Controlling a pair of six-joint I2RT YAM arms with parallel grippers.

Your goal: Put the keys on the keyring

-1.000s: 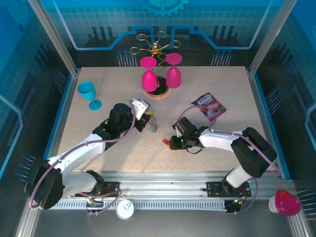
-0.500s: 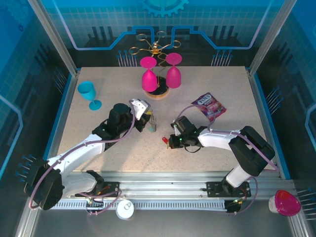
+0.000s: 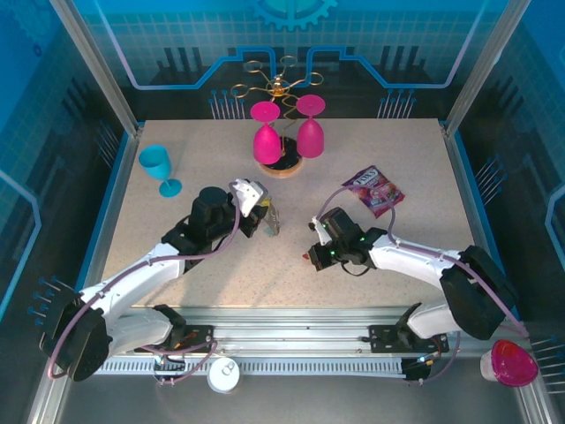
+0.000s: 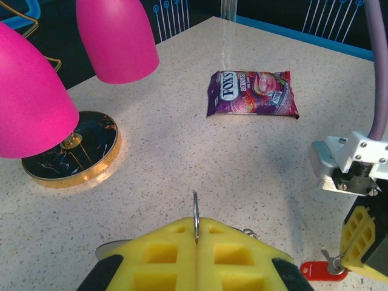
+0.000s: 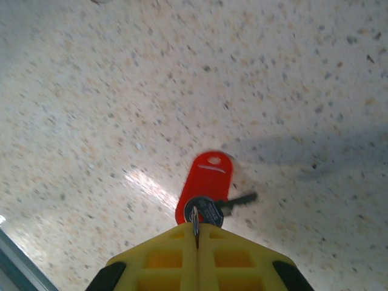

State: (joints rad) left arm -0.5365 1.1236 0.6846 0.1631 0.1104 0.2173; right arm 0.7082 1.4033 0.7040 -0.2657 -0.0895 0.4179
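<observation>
Well off to the left of the left gripper (image 3: 263,216), a blue goblet (image 3: 160,168) stands upright on the table (image 3: 265,274). The left gripper's yellow pads (image 4: 173,233) are pressed together on a thin silvery ring of the keyring (image 4: 195,213), which sticks up edge-on from the seam between them. Beyond it, two pink glasses (image 4: 115,36) hang upside down over a round rack base (image 4: 73,154). To its right, the right gripper (image 3: 314,256) pinches the small ring of the red-tagged key (image 5: 206,173). The tag sits just ahead of its pads, and whether it touches the table is unclear. A purple snack packet (image 3: 374,190) lies behind that gripper, apart from it.
</observation>
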